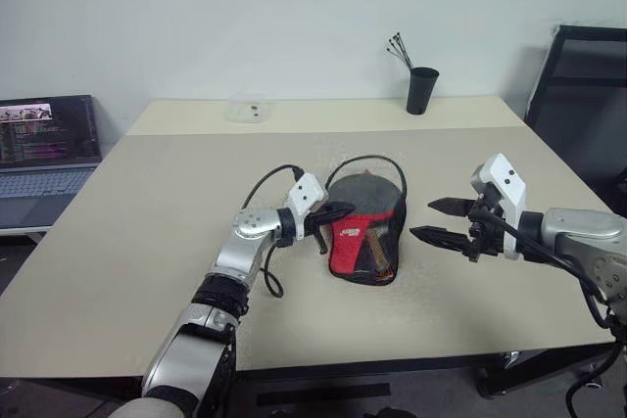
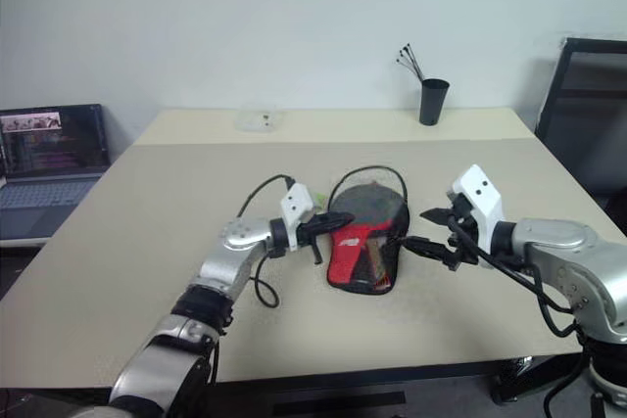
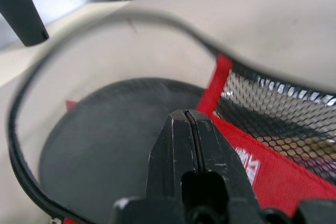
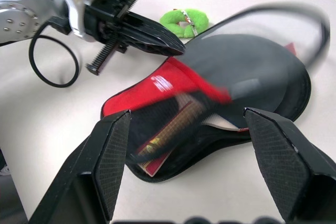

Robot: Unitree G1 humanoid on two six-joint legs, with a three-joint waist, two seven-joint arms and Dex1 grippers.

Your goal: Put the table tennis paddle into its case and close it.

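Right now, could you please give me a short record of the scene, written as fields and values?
surface: beige table
case: black and red case lying near the table middle, zip still open, its loose edge arching up
paddle: table tennis paddle lying inside the case, handle toward the red part
pull tag: green pull tag on the table beside the case
left gripper: left gripper shut, its tip at the case's edge
right gripper: right gripper open, beside the case, holding nothing
background: black cup, laptop

Head pair high, overlapping; wrist views close on case (image 4: 210,108).
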